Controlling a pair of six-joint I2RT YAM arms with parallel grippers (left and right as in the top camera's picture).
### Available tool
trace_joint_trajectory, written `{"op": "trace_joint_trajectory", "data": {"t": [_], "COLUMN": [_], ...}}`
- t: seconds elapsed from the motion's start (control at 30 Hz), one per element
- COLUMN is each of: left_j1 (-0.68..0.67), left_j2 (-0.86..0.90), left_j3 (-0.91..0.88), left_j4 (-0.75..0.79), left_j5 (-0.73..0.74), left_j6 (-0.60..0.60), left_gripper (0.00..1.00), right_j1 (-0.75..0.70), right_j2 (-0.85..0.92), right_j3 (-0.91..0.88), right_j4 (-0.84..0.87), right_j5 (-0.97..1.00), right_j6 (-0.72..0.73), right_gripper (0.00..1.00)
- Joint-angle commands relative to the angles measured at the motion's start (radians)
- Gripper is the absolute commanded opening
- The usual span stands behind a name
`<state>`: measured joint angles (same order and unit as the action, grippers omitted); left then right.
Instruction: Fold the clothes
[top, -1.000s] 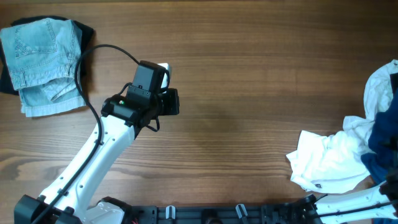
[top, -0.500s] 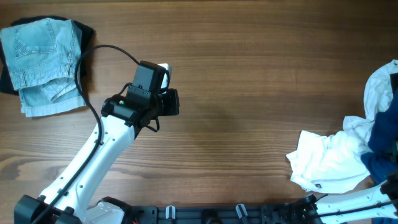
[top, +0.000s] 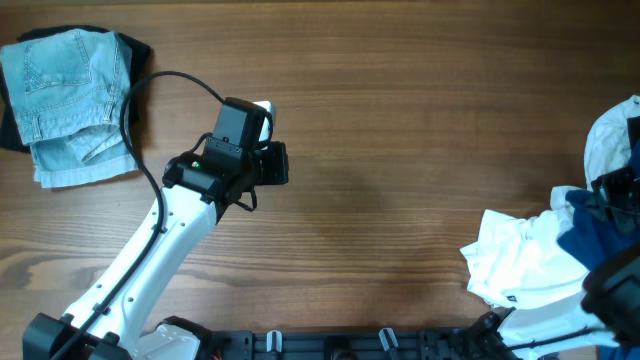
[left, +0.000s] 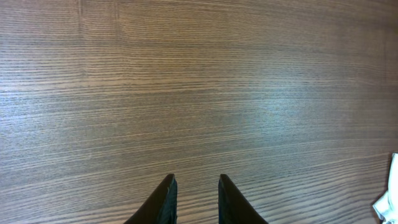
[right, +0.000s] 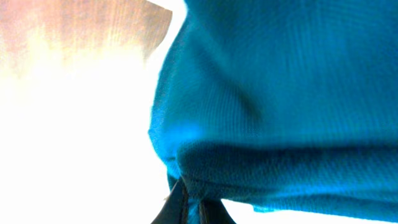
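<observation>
Far right edge of worktop (top: 400, 120): right pincer (right: 189, 200) clenched on a fold of the dark blue shirt (top: 592, 232), which lies on a white garment (top: 520, 262). Mid-left: left pincer (left: 194, 182) empty, tips slightly parted over bare wood. Far left corner: pale denim (top: 68, 100) lying on a black piece (top: 138, 52).

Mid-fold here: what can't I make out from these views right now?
- blue shirt: overhead, cut by the right edge, right arm over part.
- white garment: right wrist, glare washes it out.
- dark piece: overhead, denim covers most.
- right gripper: right wrist, only fingertips show, against shirt fabric.
</observation>
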<state>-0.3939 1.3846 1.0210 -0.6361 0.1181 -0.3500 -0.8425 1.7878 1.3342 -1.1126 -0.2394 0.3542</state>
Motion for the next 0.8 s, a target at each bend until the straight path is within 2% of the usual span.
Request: {"op": "trace_joint_trajectory", "data": {"t": [0.0,0.13,0.23,0.43,0.53,0.77], "left_j1": [-0.003,-0.003,-0.003,-0.003,-0.003,-0.003], "left_j2": [0.007,0.007,0.007,0.007,0.007,0.007], "left_j3": [0.011,0.011,0.011,0.011,0.011,0.011], "left_j4": [0.000,0.000,0.000,-0.007,-0.006,-0.007], "left_j5": [-0.003,-0.003,-0.002,0.017,0.017,0.024], "left_j6": [0.001,0.001,0.001,-0.003,-0.003,-0.003], "left_gripper": [0.22,0.23,0.23,0.23,0.23,0.23], "right_j1": [0.004,0.055,0.166,0.418,0.511,0.639], "right_j2": [-0.112,-0.201,-0.262,-0.293,-0.293,-0.292], "right_j3": [0.061,0.087,0.126,0.394,0.462,0.467], "right_j4": [-0.038,-0.089,-0.117,-0.284,-0.319,-0.327], "right_j5": [0.007,0.006,0.067,0.207,0.254,0.318], "right_j6": [0.005,-0.013,-0.013,-0.043,-0.055,-0.063], "right_gripper": [0.04,0.04,0.05,0.04,0.04,0.04]}}
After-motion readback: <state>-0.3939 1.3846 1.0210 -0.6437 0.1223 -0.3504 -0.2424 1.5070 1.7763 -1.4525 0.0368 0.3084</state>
